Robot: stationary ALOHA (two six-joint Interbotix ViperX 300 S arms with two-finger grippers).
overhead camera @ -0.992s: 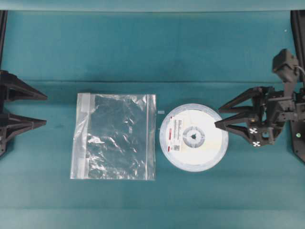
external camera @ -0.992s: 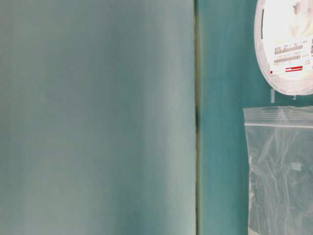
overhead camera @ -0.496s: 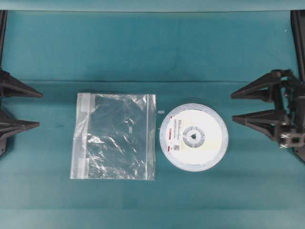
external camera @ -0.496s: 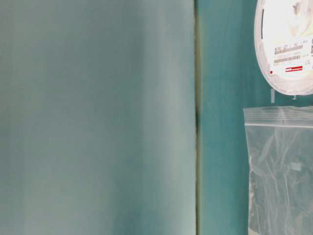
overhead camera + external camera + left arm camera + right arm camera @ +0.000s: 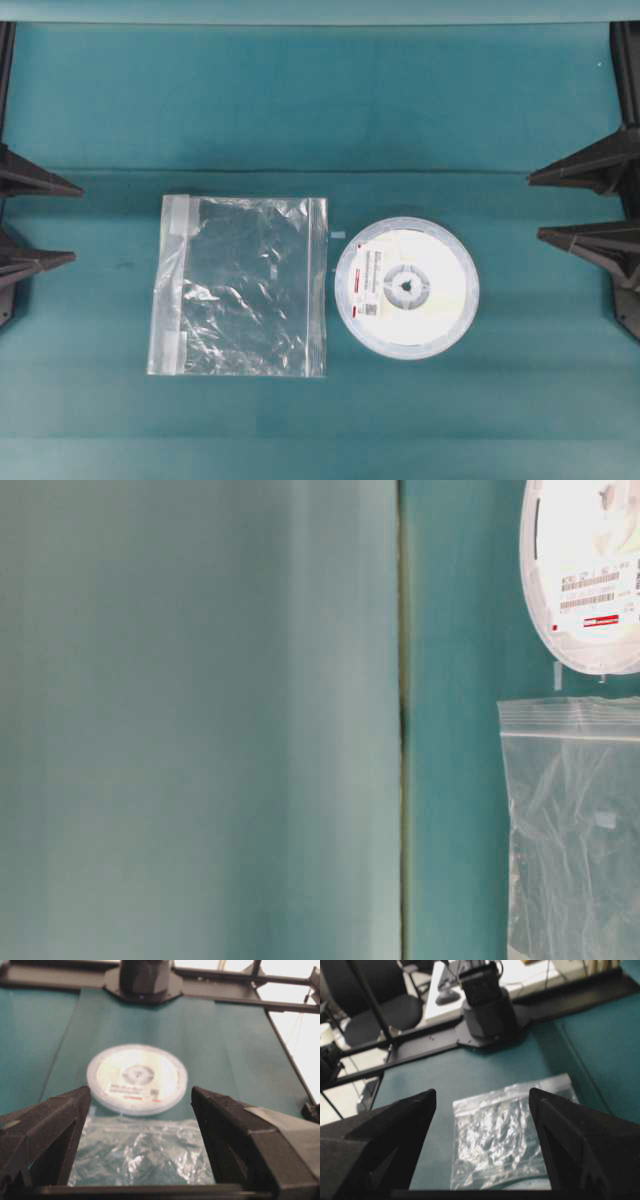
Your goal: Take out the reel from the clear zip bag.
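At the far left, the left gripper [image 5: 40, 222] is held wide open and empty, pulled a little further towards the edge than a moment ago. Next, the clear zip bag [image 5: 240, 286] is seen lying flat and crumpled on the green table [image 5: 300, 100], nothing inside it. Just beside its zip edge, the reel [image 5: 407, 287] is found flat on the cloth, fully out, label up. At the far right, the right gripper [image 5: 585, 207] has been drawn well back from the reel's rim, jaws spread, nothing held. The task can be judged done.
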